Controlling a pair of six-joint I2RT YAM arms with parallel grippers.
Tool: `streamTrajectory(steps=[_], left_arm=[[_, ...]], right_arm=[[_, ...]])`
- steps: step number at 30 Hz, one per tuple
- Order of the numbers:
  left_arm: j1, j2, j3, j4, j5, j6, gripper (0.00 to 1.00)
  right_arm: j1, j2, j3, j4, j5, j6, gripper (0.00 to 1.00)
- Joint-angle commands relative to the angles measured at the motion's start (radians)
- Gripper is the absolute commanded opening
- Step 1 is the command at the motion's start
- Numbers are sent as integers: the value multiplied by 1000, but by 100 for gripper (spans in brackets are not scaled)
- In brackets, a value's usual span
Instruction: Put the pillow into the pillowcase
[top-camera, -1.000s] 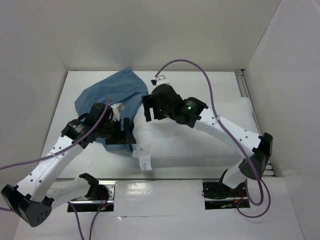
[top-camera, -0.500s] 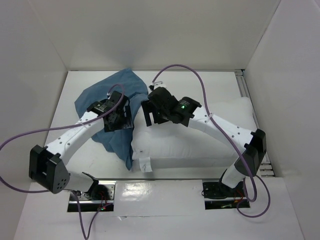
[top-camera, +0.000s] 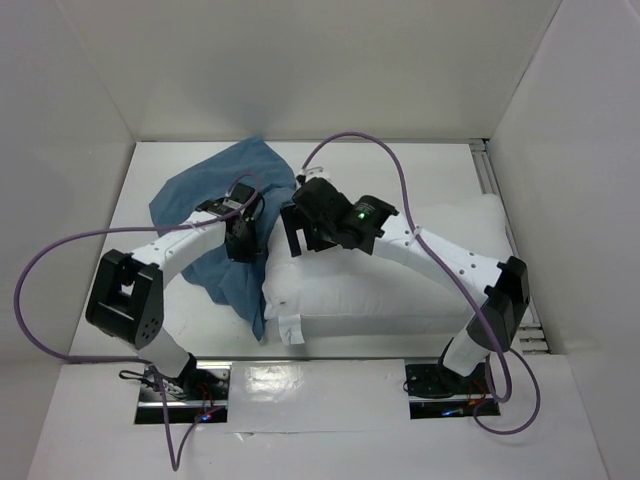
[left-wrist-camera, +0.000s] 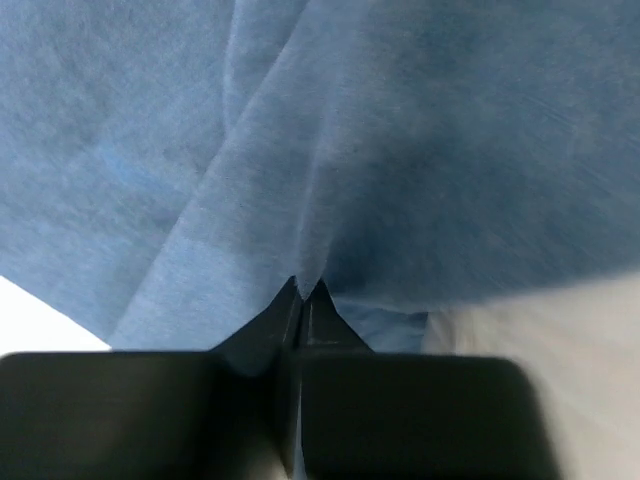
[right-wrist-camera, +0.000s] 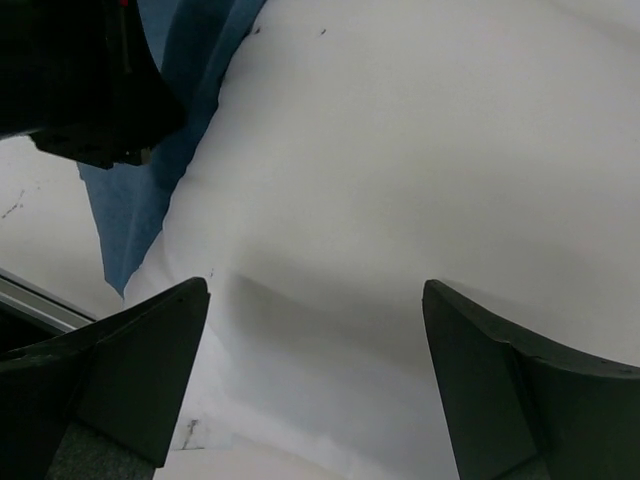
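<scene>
Pinching a thin fold of the pillowcase (top-camera: 205, 185) between fully closed jaws, the left gripper (left-wrist-camera: 302, 292) risked lifting only one layer, which would have left the sack's mouth shut. The right gripper (right-wrist-camera: 315, 300) hung wide open and empty over the pillow (top-camera: 380, 295), whose end lay against the pillowcase; a shallow bite there could slip off.
</scene>
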Motion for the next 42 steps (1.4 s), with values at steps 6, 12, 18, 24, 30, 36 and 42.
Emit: streamTrajectory(steps=[6, 12, 18, 24, 30, 36, 42], left_arm=[[83, -102, 116, -103, 67, 48, 0], [103, -267, 150, -123, 196, 48, 0], [103, -322, 184, -159, 376, 57, 0], [103, -351, 249, -208, 511, 102, 0], [103, -351, 300, -237, 603, 132, 0], [103, -330, 352, -332, 672, 194, 0], [42, -282, 264, -343, 644, 215, 0]], right_arm=[[63, 135, 47, 16, 125, 11, 100], [63, 207, -67, 129, 164, 52, 50], [52, 164, -62, 163, 269, 114, 0], [2, 107, 53, 143, 454, 143, 0], [-8, 147, 110, 194, 474, 143, 0], [-116, 224, 101, 290, 436, 215, 0], [-189, 222, 150, 351, 408, 309, 0]])
